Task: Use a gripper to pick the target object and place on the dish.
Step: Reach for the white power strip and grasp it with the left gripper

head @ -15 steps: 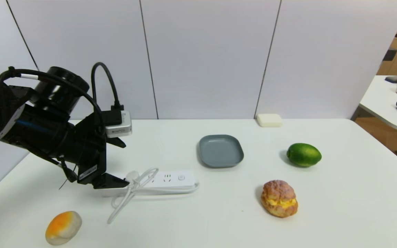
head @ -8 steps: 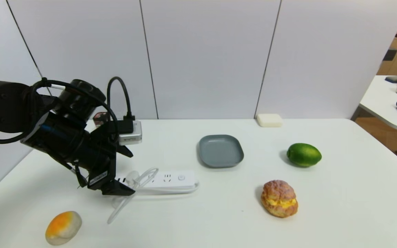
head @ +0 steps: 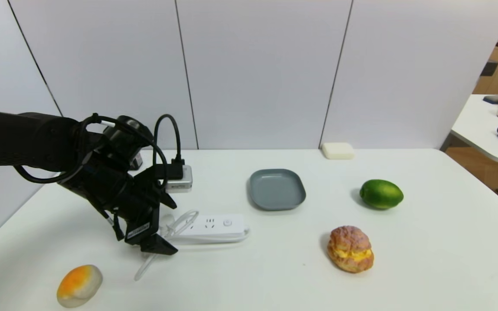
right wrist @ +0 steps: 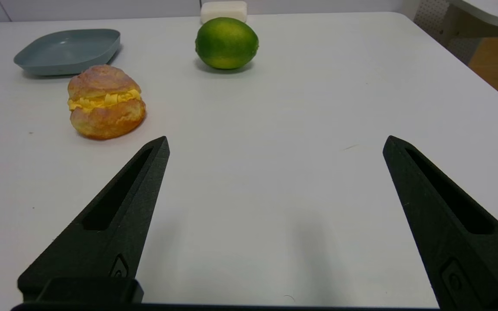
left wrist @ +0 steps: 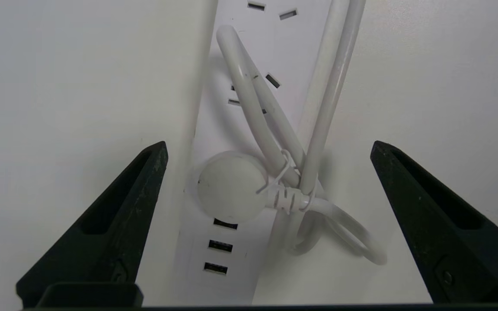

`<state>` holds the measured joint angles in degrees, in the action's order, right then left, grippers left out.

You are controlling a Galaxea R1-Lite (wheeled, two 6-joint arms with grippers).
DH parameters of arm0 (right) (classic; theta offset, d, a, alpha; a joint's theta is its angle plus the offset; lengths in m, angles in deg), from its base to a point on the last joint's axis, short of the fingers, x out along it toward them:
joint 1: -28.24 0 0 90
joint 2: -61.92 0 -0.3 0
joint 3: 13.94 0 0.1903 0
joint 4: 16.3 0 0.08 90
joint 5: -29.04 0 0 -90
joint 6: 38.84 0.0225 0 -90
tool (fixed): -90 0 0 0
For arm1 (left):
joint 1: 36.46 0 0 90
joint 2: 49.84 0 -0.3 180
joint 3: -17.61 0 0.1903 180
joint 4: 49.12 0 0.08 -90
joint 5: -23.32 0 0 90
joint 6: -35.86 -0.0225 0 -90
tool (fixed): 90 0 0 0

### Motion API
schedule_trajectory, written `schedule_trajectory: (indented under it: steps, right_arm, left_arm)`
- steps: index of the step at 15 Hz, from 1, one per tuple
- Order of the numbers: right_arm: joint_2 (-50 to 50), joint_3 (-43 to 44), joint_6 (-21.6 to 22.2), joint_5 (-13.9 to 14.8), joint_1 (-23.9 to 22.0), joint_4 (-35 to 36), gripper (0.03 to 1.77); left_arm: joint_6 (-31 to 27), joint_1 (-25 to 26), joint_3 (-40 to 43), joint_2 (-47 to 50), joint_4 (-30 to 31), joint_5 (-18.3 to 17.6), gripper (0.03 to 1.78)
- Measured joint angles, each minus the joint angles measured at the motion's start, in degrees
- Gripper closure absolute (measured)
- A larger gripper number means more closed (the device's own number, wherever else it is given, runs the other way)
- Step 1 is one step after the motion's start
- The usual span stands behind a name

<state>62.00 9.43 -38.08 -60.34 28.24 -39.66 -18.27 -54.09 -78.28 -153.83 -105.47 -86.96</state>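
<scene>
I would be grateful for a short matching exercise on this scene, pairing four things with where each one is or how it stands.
1. Black two-fingered left gripper
2. Long white power strip
3. Square grey-blue dish
4. Oval green fruit

A. bears nothing
B. lies to the right of the dish
C. open above the white cord bundle
D. partly covered by its own bundled cord

Pairs: 1-C, 2-D, 3-A, 4-B
</scene>
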Motion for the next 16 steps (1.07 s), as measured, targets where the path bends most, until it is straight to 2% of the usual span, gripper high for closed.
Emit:
schedule_trajectory:
  steps: [13, 16]
  right_arm:
    - [0.0, 0.0, 0.0, 0.0, 0.0, 0.0, 0.09]
    - [0.0, 0.0, 0.05, 0.0, 0.0, -0.02, 0.09]
  left_arm:
    - [-1.04, -0.01, -1.38, -5.6, -0.22, 0.0, 0.12]
    - [-1.56, -0.04, -3.17, -6.14, -2.38, 0.02, 0.12]
